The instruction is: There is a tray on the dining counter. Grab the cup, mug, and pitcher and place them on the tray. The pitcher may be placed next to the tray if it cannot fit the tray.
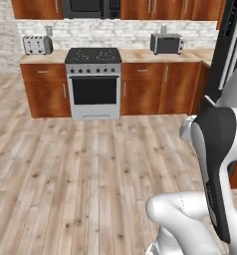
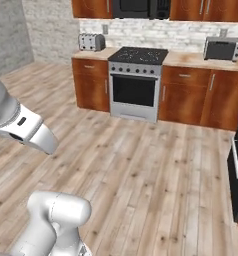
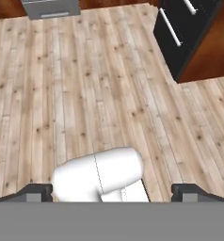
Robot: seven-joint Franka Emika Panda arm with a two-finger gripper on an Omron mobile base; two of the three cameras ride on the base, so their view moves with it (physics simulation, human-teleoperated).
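Observation:
The tray, the dining counter, the cup, the mug and the pitcher are all out of view. My gripper (image 3: 112, 192) is open, its two dark fingertips (image 3: 38, 191) spread wide at the bottom of the hand view. It holds nothing and looks down at bare wood plank floor (image 3: 85, 94). My white arm (image 1: 215, 164) rises at the right of the left base view.
Ahead, a silver stove (image 1: 93, 82) stands between reddish wood cabinets (image 1: 160, 87) against the back wall. A toaster (image 1: 37, 45) and a toaster oven (image 1: 167, 43) sit on that counter. A black fridge (image 1: 232, 50) stands at the right. Open floor lies in between.

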